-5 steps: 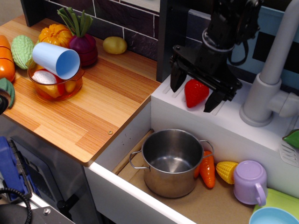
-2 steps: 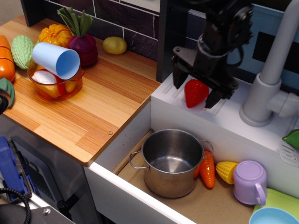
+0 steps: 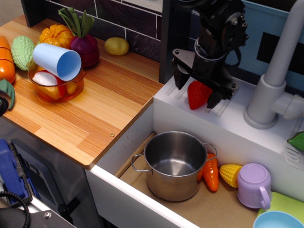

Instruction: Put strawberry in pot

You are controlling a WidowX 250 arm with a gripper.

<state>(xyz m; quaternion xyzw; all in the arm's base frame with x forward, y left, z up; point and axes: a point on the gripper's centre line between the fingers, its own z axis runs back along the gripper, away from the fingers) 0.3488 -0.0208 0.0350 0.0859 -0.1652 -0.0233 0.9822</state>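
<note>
In the single view, the black gripper is seen to have been drawn closer around the strawberry than it was a second ago: the fingers, then spread wide on either side of the fruit, are now narrowed until each stands just beside or against its flanks, though firm clamping cannot be confirmed. The arm has also been shifted slightly to the left and tilted, its wrist now leaning down from the upper right. The strawberry is found unmoved, resting point-down on the white ledge directly behind and above the pot. The pot is left where it was, empty, standing upright in the sunken tray. Just to the right of the pot an orange carrot is leaned against its wall, followed by a toy corn and a lilac mug. To the left of the pot the wooden bench is seen.
</note>
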